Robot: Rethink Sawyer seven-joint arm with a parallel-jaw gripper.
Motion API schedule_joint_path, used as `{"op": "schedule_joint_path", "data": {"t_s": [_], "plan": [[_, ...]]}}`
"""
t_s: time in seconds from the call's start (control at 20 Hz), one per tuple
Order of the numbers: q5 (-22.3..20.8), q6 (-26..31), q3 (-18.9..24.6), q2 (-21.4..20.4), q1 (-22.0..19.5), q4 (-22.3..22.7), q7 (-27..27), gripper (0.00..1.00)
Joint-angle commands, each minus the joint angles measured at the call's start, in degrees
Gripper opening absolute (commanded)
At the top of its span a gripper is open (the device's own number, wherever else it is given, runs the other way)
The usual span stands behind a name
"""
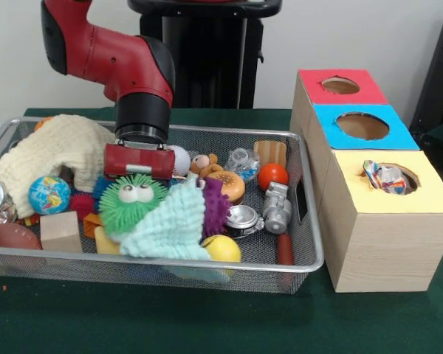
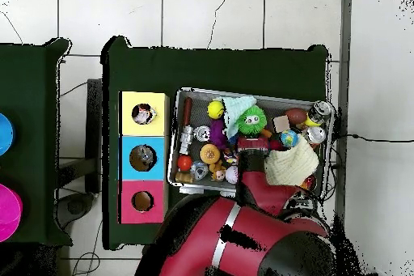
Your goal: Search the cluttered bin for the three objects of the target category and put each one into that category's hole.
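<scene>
**Gripper lowered into the cluttered bin, behind the green spiky toy**

The wire mesh bin (image 1: 310,254) is seen on the green desk (image 1: 207,324), packed with mixed objects. At its middle a green spiky ball with googly eyes (image 1: 133,200) is found, with a pale mint knitted cloth (image 1: 170,228) lying against it and a purple spiky ball (image 1: 215,206) just behind the cloth. A yellow ball (image 1: 221,248) is set at the cloth's lower edge. Toward the box side, a toy burger (image 1: 229,184), a red ball (image 1: 272,175), a silver metal piece (image 1: 277,208) and a crushed can (image 1: 241,220) are gathered close together. At the opposite end, a cream knitted cloth (image 1: 55,151) is heaped behind a globe-patterned ball (image 1: 49,195), a wooden block (image 1: 60,231) and a small brown football (image 1: 15,237).

The gripper (image 1: 139,162) is held low in the bin, directly behind the green spiky ball; the ball hides the fingers, so whether they are released or clenched cannot be told.

Beside the bin, a wooden box (image 1: 376,251) is placed with three holes in a row: a yellow-topped hole (image 1: 390,177) with a crumpled wrapper showing in it, a blue-topped hole (image 1: 362,125) and a red-topped hole (image 1: 340,85). In the overhead view, something is also seen inside the blue hole, though it cannot be identified.
</scene>
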Motion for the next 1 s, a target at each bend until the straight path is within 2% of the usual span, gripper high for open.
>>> {"op": "schedule_joint_path", "data": {"t_s": [0.05, 0.15, 0.4, 0.55, 0.8, 0.85, 0.95, 1.0], "plan": [[-7.8, -3.1, 10.4, -2.5, 0.3, -8.7, 13.3, 1.00], [-7.0, -3.8, 10.5, -2.5, 0.1, -9.2, 11.5, 1.00], [-2.0, -8.3, 9.6, -1.4, -0.3, -10.0, 4.3, 1.00], [-2.5, -8.0, 9.6, -0.2, -0.9, -12.3, 4.3, 1.00], [-4.2, -5.2, 10.3, 3.9, -3.9, -17.3, 8.1, 1.00], [-4.1, -1.9, 10.8, 5.0, -4.5, -18.4, 9.9, 1.00], [-7.4, 4.3, 12.1, 7.3, -6.0, -21.7, 15.3, 1.00], [-11.1, 8.4, 12.8, 7.4, -6.4, -23.1, 19.2, 1.00]]}}
